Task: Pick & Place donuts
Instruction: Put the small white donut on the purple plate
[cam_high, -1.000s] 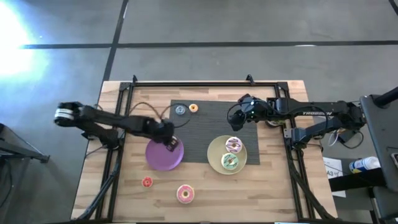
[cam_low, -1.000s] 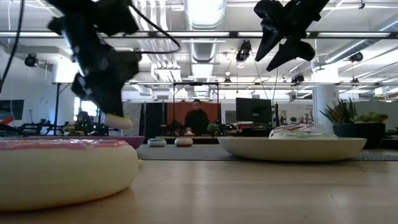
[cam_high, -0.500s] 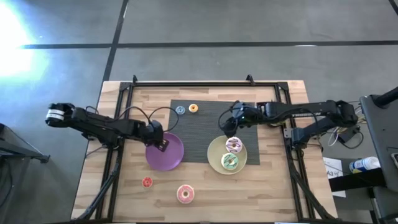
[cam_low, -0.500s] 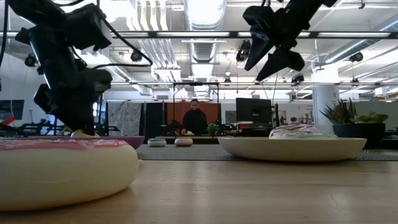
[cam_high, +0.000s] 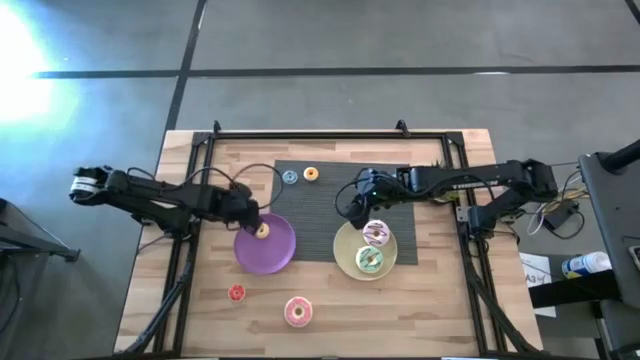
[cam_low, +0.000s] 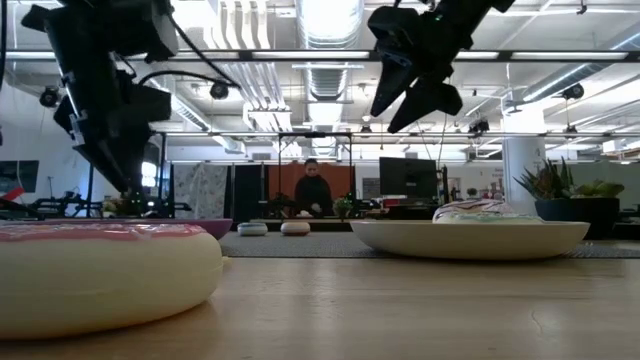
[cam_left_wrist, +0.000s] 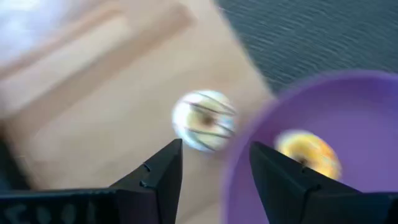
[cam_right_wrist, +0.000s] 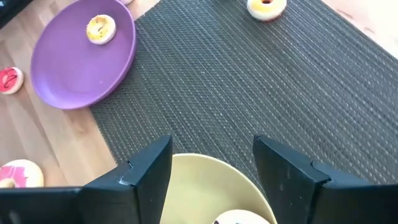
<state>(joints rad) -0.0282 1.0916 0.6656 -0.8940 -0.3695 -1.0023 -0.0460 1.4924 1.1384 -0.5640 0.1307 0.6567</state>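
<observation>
A small yellow donut (cam_high: 263, 230) lies flat on the purple plate (cam_high: 268, 255). My left gripper (cam_high: 247, 212) hangs open just off the plate's far left rim, nothing between its fingers (cam_left_wrist: 158, 171). The pale-yellow plate (cam_high: 345, 245) holds a white streaked donut (cam_high: 376, 233) and a green donut (cam_high: 369, 260). My right gripper (cam_high: 352, 206) stands open above the dark mat (cam_high: 330, 215), just beyond that plate's far rim (cam_right_wrist: 205, 163). A pink donut (cam_high: 297, 311) and a small red donut (cam_high: 236, 292) lie on the wood near the front.
A small greyish donut (cam_high: 289, 177) and an orange one (cam_high: 311, 174) lie at the mat's far left corner. A black frame (cam_high: 330, 133) runs along the table's far and side edges. In the low view a person (cam_low: 314, 190) stands far behind the table.
My left gripper has opened and let go of the yellow donut, which now lies on the purple plate. It has then risen and drawn back toward the table's left and far edges. My right gripper, still open, has gone toward the table's left over the mat.
</observation>
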